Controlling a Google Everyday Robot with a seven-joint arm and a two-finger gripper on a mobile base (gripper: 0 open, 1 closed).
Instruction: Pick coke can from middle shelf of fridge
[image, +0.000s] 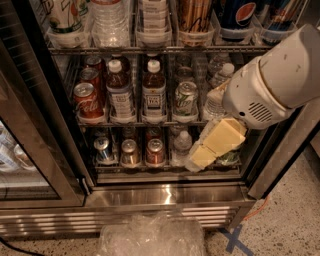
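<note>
The fridge (165, 194) stands open in front of me. The coke can (88, 101) is red with white script and stands at the front left of the middle shelf (150, 121), with more red cans lined up behind it. My gripper (201, 157) hangs from the white arm (280, 75) that comes in from the right. It is in front of the right side of the lower shelf, well right of and below the coke can. It holds nothing that I can see. The arm hides the right end of the middle shelf.
Two brown tea bottles (120, 97), a green-and-silver can (186, 98) and water bottles (216, 102) share the middle shelf. Small cans (130, 152) line the lower shelf. The glass door (30, 150) at left is shut. A plastic bag (150, 237) lies on the floor.
</note>
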